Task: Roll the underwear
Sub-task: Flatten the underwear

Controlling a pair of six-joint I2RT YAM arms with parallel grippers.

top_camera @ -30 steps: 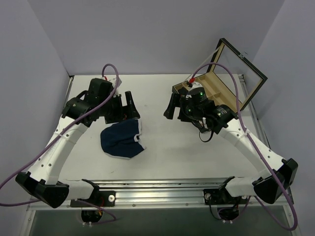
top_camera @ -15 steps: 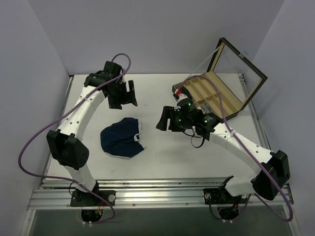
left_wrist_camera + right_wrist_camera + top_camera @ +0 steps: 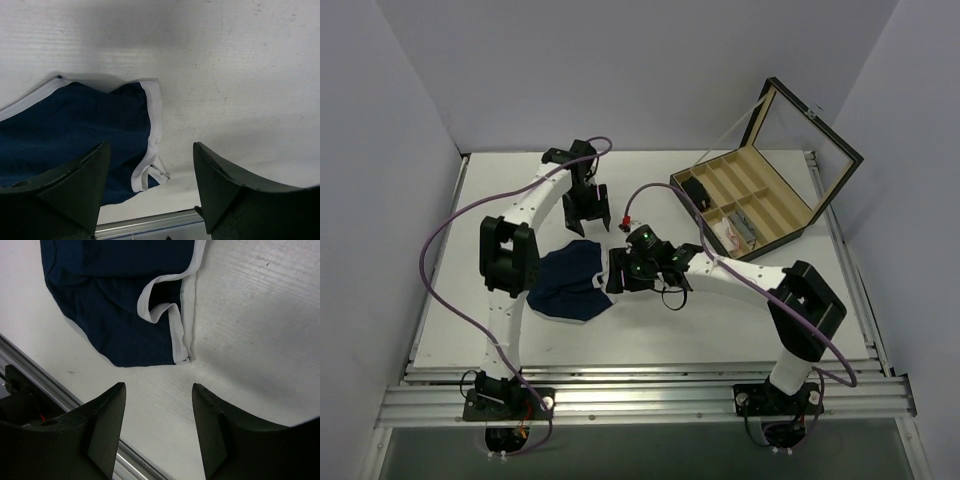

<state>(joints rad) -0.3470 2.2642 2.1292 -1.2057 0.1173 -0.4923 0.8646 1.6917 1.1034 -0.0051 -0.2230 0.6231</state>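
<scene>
Right gripper [image 3: 157,386] sits low over the right edge of the underwear [image 3: 563,287], jaws spread wide and holding nothing, with the white-trimmed corner showing ahead of its fingers. That navy garment lies spread on the counter [image 3: 720,320], left of centre. Just beyond its far right corner the left gripper [image 3: 150,146] points down, also wide and empty. Farther right, a wooden box [image 3: 725,178] stands with its lid raised.
</scene>
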